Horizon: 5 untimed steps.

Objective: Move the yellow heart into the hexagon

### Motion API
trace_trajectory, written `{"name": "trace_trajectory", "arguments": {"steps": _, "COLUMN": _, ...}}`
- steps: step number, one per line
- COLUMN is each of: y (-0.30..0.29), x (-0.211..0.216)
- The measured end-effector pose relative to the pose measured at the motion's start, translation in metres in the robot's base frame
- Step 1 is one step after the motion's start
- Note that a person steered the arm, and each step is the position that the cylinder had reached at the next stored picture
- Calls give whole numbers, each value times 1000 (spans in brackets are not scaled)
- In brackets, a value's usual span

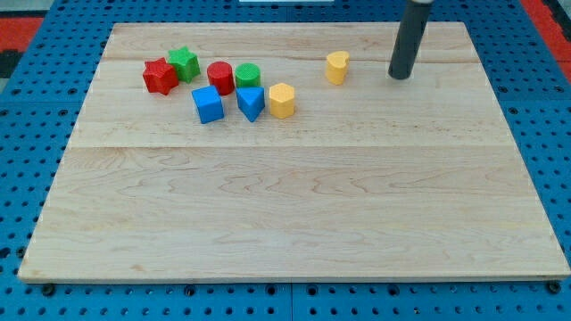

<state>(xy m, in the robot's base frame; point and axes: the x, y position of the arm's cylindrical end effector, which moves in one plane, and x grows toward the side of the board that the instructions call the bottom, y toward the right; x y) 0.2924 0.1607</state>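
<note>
Fingers absent: my tip (401, 76) is a bare rod | yellow plastic heart block (336, 68) just left | yellow hexagon block (282, 101) further left, lower | risk: off-centre push skews heart past hexagon on wooden worktop (294, 214)

board (294, 205): pale wood, smooth | blocks: matt, perhaps plastic | rod (409, 40): dark, matt

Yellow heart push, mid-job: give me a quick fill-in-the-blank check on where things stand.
1. My tip stands to the view's ____ of the yellow heart.
2. The yellow hexagon sits beside the ____ triangle.
3. The green cylinder stands next to the ____ cylinder.
4. The yellow heart and the yellow hexagon are ____.

Missing words: right; blue; red; apart
</note>
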Motion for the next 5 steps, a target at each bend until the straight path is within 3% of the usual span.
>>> {"name": "trace_trajectory", "arguments": {"steps": 1, "y": -33, "x": -19}}
{"name": "trace_trajectory", "arguments": {"steps": 3, "y": -116, "x": 5}}
{"name": "trace_trajectory", "arguments": {"steps": 5, "y": -154, "x": 16}}
